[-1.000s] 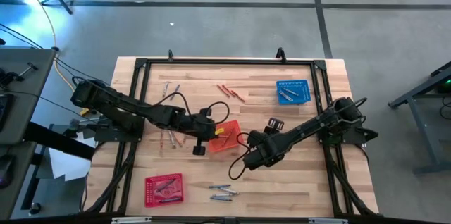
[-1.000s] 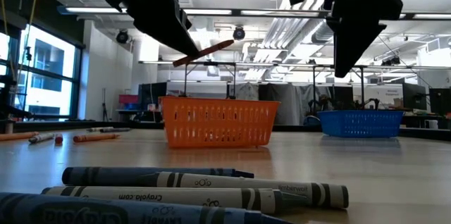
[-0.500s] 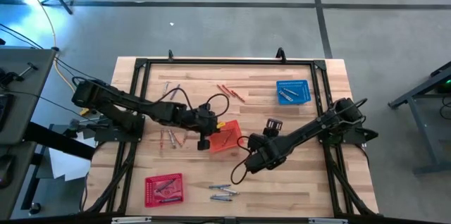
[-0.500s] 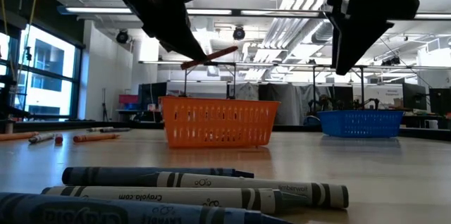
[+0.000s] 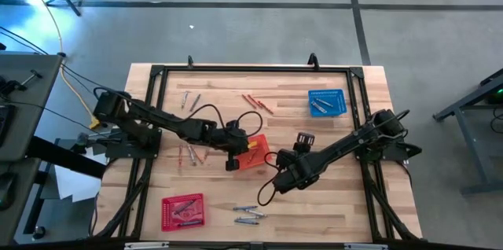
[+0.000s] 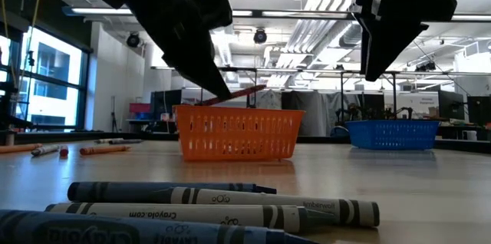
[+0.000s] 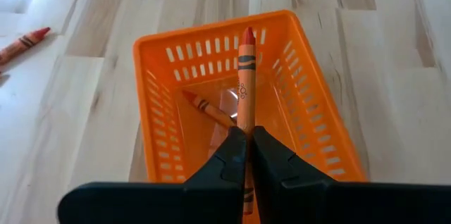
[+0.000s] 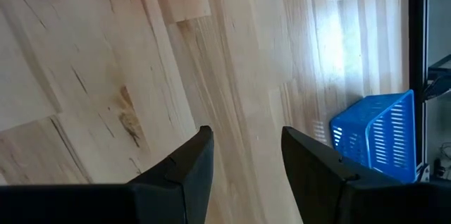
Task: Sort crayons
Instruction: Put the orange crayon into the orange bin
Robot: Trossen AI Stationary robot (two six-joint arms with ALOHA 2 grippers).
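Left wrist view: left tool (image 7: pixel 248 155) pinches orange crayon (image 7: pixel 244 83) over orange basket (image 7: pixel 310 76).

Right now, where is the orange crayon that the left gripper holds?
The orange crayon is pinched in the left gripper, hanging over the orange basket at mid-table, above another crayon lying inside.

The left gripper (image 7: pixel 248 155) hangs over the near rim of the middle mesh basket (image 7: pixel 296 69), clamped on a crayon (image 7: pixel 244 76) that slants out over the basket's inside; a second crayon (image 7: pixel 206 108) lies in the basket below it. The right gripper (image 8: pixel 243 155), jaws apart, hovers over bare table (image 5: pixel 330 195) just to the right of that basket. Beyond it stands another mesh basket (image 5: pixel 327 101); nearer the front edge lie a third basket (image 5: pixel 182 211) and loose crayons (image 5: pixel 248 215).
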